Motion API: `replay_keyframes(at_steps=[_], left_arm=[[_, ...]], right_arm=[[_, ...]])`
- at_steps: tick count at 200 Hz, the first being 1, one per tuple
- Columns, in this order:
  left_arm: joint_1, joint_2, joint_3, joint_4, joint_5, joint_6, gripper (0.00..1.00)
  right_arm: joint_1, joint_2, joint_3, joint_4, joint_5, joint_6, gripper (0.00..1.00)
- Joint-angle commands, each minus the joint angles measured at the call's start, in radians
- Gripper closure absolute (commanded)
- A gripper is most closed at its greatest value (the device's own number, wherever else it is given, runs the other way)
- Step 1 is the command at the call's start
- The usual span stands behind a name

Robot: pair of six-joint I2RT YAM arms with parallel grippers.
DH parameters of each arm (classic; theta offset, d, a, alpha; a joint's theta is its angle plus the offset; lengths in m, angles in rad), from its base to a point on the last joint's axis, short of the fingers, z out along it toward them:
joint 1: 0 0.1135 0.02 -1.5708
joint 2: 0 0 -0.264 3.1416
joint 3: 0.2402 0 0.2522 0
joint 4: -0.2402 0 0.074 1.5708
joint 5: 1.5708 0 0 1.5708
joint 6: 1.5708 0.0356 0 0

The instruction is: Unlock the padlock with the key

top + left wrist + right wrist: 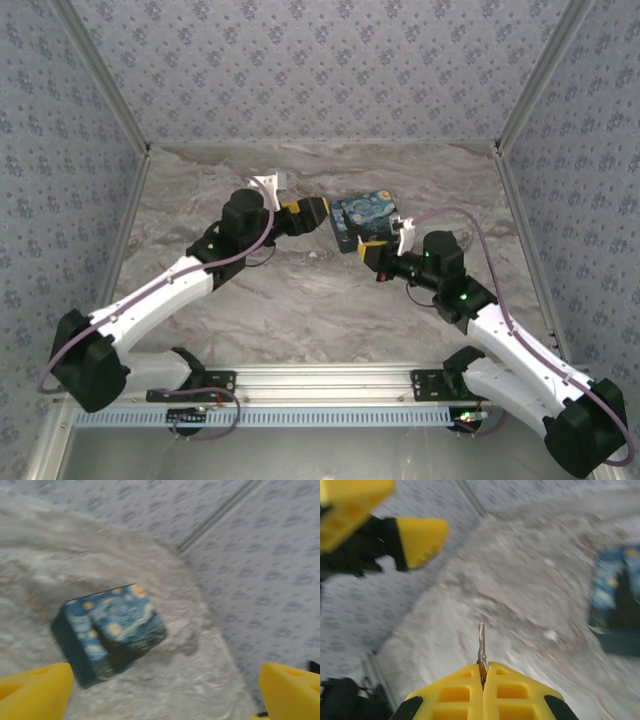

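On the marble table (300, 310) we count one box (362, 220), one key (481, 642) pinched by right gripper (483, 672); left gripper (165, 687) spread; papered walls (300, 70).

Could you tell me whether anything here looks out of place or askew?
Only mildly: the painted box sits slightly askew to the edges of the table. The key stands straight in the shut right claw.

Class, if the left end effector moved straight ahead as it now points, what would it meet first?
The left end effector would probably meet the painted box first; depth is unclear.
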State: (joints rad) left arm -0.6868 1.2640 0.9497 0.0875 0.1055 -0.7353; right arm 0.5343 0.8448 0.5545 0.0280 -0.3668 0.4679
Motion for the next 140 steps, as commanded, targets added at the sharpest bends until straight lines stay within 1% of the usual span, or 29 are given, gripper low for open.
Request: replay_keyframes(at_steps=[1,17,40,73,95,116,140], left_arm=[[0.022,0.097,0.051,-0.128,-0.005,0.011,0.00],[0.023,0.186,0.086,-0.138,0.005,0.023,0.00],[0.024,0.320,0.150,-0.126,0.066,0.024,0.01],[0.026,0.492,0.262,-0.130,0.141,-0.010,0.00],[0.026,0.566,0.312,-0.129,0.147,-0.023,0.01],[0.041,0.632,0.351,-0.166,0.157,-0.057,0.01],[0.044,0.673,0.360,-0.176,0.165,-0.071,0.01]], right_arm=[[-0.007,-0.005,0.039,-0.280,0.143,-0.105,1.00],[-0.008,-0.001,0.036,-0.324,0.177,-0.110,1.00],[-0.009,0.001,0.026,-0.347,0.198,-0.108,1.00],[-0.009,-0.001,0.009,-0.364,0.217,-0.093,1.00],[-0.010,-0.001,0.001,-0.364,0.219,-0.083,1.00],[-0.010,-0.001,-0.003,-0.362,0.223,-0.082,1.00],[-0.010,0.001,-0.002,-0.363,0.227,-0.082,1.00]])
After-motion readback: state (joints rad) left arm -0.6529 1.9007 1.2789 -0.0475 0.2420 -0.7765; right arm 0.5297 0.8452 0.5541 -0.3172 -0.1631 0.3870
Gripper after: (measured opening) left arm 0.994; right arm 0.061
